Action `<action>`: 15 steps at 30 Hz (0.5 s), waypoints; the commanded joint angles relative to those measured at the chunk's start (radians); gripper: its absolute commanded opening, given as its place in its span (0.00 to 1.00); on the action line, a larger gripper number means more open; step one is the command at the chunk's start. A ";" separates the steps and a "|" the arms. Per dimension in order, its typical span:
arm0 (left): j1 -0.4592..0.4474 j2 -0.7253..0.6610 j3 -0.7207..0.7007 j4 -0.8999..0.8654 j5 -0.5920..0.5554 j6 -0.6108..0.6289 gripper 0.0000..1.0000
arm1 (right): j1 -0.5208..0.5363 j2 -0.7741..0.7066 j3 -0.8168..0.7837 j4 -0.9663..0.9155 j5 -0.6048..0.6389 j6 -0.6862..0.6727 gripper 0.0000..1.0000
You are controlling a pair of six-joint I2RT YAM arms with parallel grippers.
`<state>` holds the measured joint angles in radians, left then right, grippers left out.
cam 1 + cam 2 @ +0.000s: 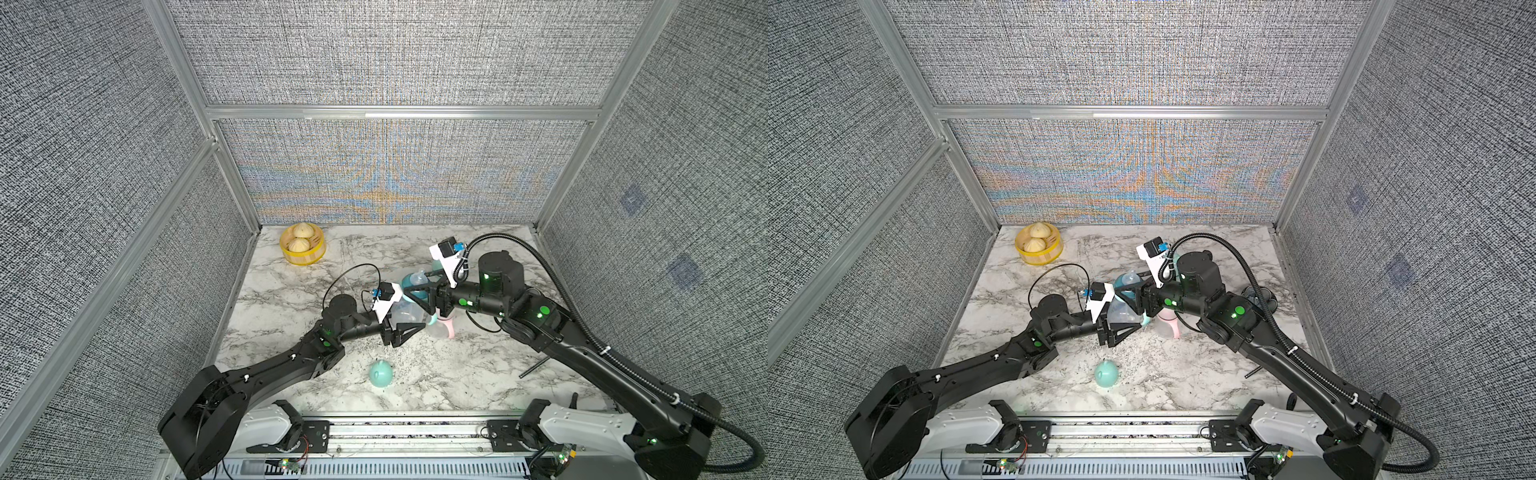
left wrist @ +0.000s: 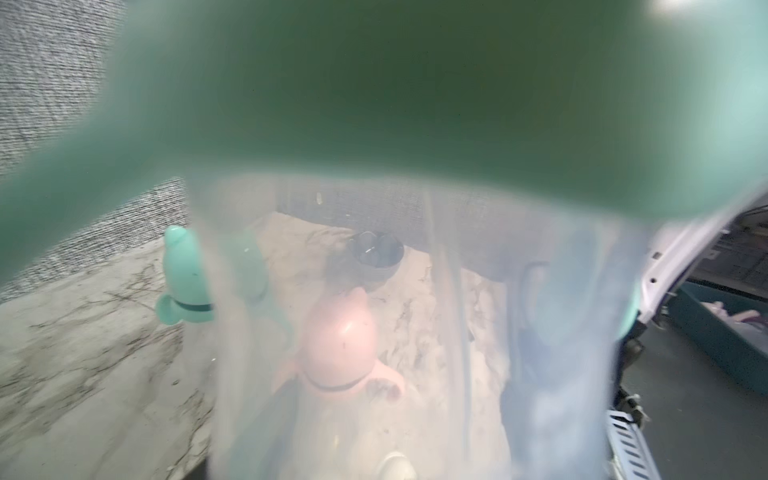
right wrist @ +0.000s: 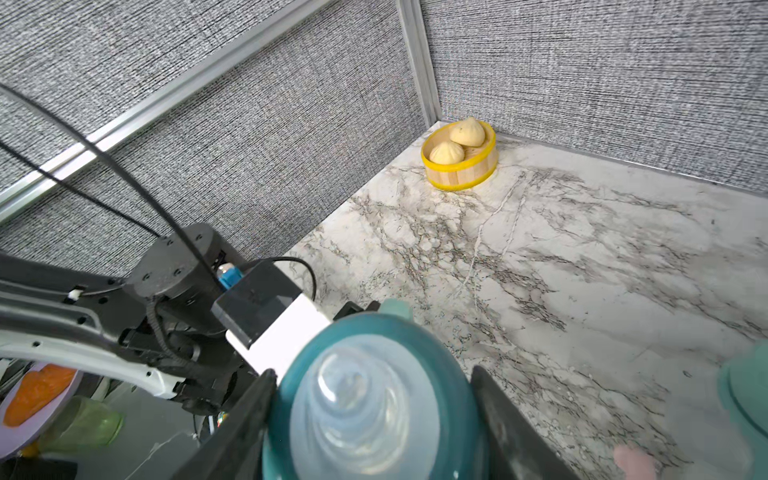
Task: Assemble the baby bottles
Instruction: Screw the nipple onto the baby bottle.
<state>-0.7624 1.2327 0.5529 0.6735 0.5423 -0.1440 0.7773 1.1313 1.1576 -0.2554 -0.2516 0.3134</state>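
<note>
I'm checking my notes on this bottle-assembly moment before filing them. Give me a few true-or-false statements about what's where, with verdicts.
1. The steamer basket holds two buns. True.
2. The left gripper is empty. False: it is shut on the clear bottle.
3. The right gripper sits around a purple collar. False: it grips the teal collar.
4. The mint dome cap lies on the table, apart from both grippers. True.
</note>
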 commanded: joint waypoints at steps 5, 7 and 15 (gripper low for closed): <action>0.002 -0.003 0.025 -0.063 -0.281 0.029 0.00 | 0.079 0.037 0.002 0.029 0.226 0.054 0.38; -0.005 -0.006 0.027 -0.063 -0.343 0.020 0.00 | 0.118 0.054 -0.001 0.046 0.343 0.099 0.37; -0.052 -0.001 0.018 -0.064 -0.562 0.050 0.00 | 0.278 0.182 0.099 0.016 0.731 0.239 0.35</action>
<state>-0.8074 1.2228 0.5682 0.6426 0.1772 -0.1028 1.0145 1.2789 1.2362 -0.1753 0.4011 0.5270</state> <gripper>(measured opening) 0.779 0.686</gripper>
